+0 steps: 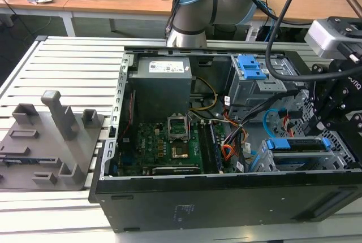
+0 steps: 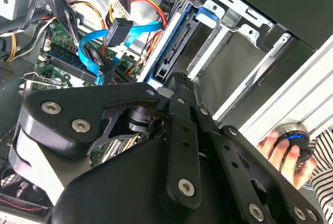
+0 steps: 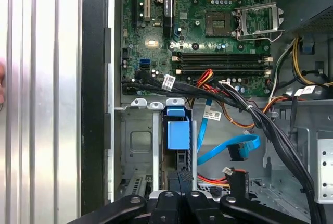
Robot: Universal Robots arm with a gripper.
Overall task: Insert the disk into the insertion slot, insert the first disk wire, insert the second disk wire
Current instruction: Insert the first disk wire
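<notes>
The disk (image 3: 177,130), in its blue carrier, stands on edge inside the insertion slot (image 3: 136,140), a low grey cage; in the exterior view the disk (image 1: 297,143) is at the case's right end. My gripper (image 3: 179,179) is shut, fingertips together behind and above the disk's right end, and also shows as gripper (image 2: 179,86) and gripper (image 1: 318,127). The second disk wire (image 3: 229,148), a light-blue loop with a dark plug, lies loose beside the disk. The first disk wire (image 3: 210,179), orange and red strands with a dark plug, hangs free close by.
A taller grey bay with a blue latch (image 1: 251,68) stands behind the cage. A thick black cable bundle (image 3: 250,112) crosses above the wires. The motherboard (image 1: 169,141) lies in the case's front left half in the exterior view. A person's hand (image 2: 283,148) rests on a round device outside the case.
</notes>
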